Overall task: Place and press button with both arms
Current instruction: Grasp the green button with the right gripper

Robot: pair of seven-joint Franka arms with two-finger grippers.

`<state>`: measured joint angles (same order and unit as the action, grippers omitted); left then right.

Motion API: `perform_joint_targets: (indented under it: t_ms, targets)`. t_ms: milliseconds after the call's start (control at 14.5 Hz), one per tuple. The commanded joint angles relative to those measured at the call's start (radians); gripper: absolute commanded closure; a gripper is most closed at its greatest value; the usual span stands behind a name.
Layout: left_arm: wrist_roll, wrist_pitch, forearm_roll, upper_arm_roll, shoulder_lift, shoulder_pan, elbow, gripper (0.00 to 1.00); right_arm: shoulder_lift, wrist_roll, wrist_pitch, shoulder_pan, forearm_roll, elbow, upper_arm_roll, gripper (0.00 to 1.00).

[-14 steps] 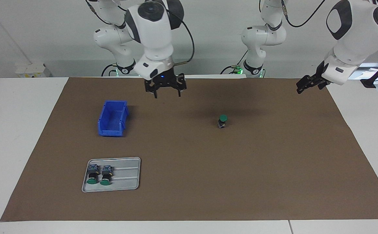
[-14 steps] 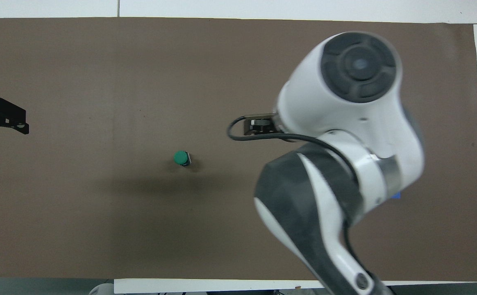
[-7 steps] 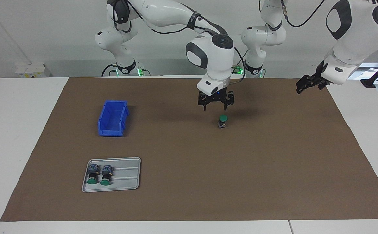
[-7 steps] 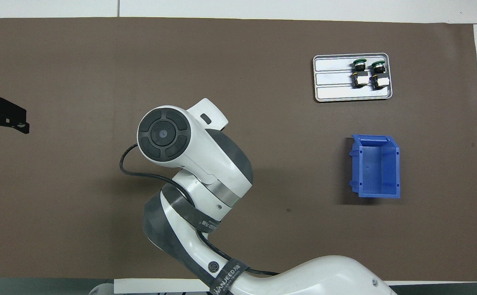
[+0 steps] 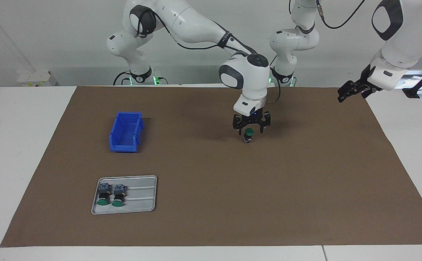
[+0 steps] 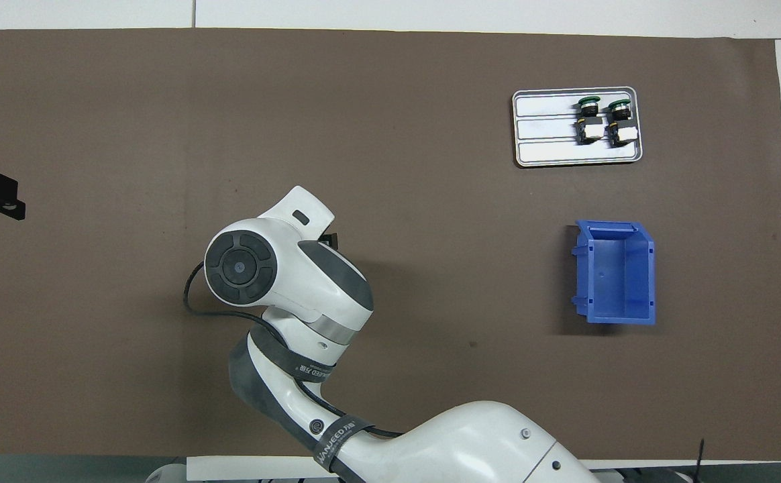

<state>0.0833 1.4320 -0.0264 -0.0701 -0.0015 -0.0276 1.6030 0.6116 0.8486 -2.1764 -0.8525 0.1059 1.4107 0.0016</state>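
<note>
Jaws on my right gripper [image 5: 251, 129] stand apart, above the button [image 5: 248, 135], not yet down around it. That button stands upright on the brown mat [image 5: 211, 217], green cap up, about mid-table and toward the left arm's end. From overhead I lose it entirely under the right arm's wrist. My left gripper [image 5: 352, 90] hangs in the air over the mat's edge at the left arm's end, fingers spread and holding nothing. Toward the right arm's end I see a blue bin [image 5: 125, 132], and farther from the robots than it a grey tray [image 5: 142, 197] with two more buttons [image 5: 110, 195] lying side by side on it, green caps pointing away from the robots.
</note>
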Motion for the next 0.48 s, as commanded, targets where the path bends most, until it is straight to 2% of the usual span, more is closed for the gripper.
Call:
perform_joint_targets:
  t_ms: [0,138,415]
  targets:
    - [-0.016,0.031,-0.013,-0.037,-0.014,-0.026,0.006,0.01,-0.012,0.004,-0.066,-0.016,0.026,0.06,-0.003,0.01]
    - [-0.022,0.034,-0.013,-0.036,-0.021,-0.028,0.006,0.01,-0.012,-0.013,-0.115,-0.026,0.066,0.125,-0.002,0.01]
    - [-0.022,0.031,-0.013,-0.036,-0.017,-0.023,0.015,0.01,-0.015,-0.08,-0.128,-0.02,0.074,0.146,-0.002,0.03]
